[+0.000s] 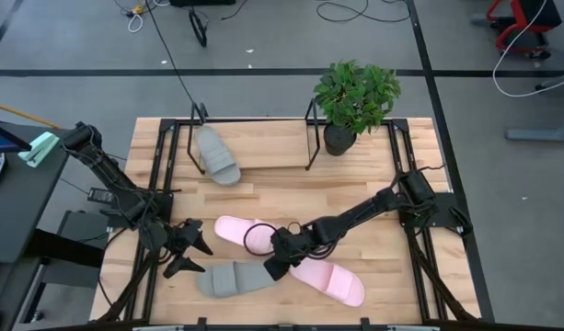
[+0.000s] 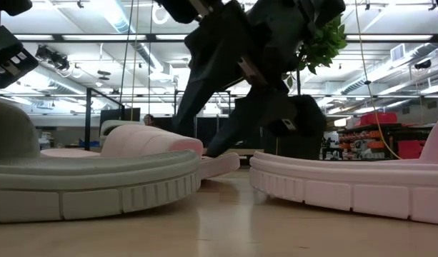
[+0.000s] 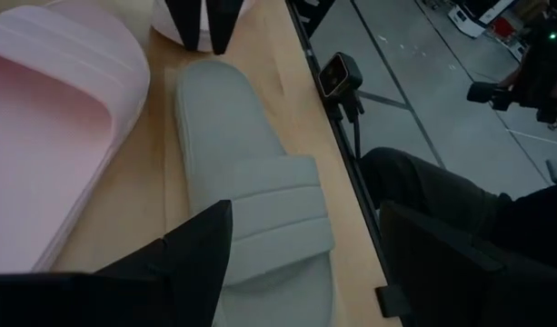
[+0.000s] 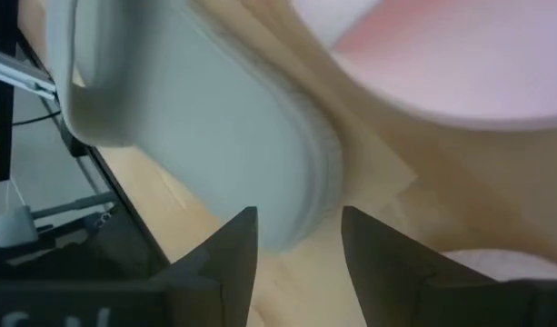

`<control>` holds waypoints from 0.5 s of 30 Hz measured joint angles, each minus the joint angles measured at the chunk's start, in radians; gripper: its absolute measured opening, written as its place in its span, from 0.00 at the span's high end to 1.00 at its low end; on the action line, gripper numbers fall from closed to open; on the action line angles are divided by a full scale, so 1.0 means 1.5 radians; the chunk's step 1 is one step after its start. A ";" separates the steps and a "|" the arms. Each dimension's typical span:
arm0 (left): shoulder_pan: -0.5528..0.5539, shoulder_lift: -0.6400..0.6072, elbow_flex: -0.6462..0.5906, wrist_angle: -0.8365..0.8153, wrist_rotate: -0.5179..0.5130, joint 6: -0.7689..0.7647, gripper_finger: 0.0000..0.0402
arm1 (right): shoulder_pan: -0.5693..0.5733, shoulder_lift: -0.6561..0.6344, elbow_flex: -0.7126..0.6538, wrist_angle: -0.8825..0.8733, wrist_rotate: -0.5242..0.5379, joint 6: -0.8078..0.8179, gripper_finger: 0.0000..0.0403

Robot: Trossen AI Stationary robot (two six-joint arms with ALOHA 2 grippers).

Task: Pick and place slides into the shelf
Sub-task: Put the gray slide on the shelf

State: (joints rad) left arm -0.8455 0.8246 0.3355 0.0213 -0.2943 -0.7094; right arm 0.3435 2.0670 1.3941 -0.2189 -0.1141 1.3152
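My right gripper (image 1: 274, 264) hangs low with its fingers spread, nothing between them, over the end of the grey slide (image 1: 234, 279) nearest it. To do this well, I should drop straight down so one finger goes each side of its thick edge, then close firmly. That slide is soft, pale grey, with a ribbed strap. My left gripper (image 1: 191, 251) waits spread wide beside the strap end. The shelf (image 1: 254, 138) stands well beyond, holding one grey slide (image 1: 217, 156).
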 joint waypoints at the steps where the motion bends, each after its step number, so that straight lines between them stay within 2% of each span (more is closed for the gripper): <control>1: 0.000 0.000 0.000 0.000 0.000 0.000 0.29 | 0.003 0.000 0.000 0.001 0.000 0.001 0.59; 15: 0.000 0.000 0.000 -0.002 0.000 -0.008 0.29 | 0.048 0.000 0.000 0.023 0.053 0.074 0.59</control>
State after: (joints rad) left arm -0.8455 0.8246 0.3355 0.0177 -0.2950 -0.7212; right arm 0.4157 2.0670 1.3941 -0.1851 -0.0344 1.4256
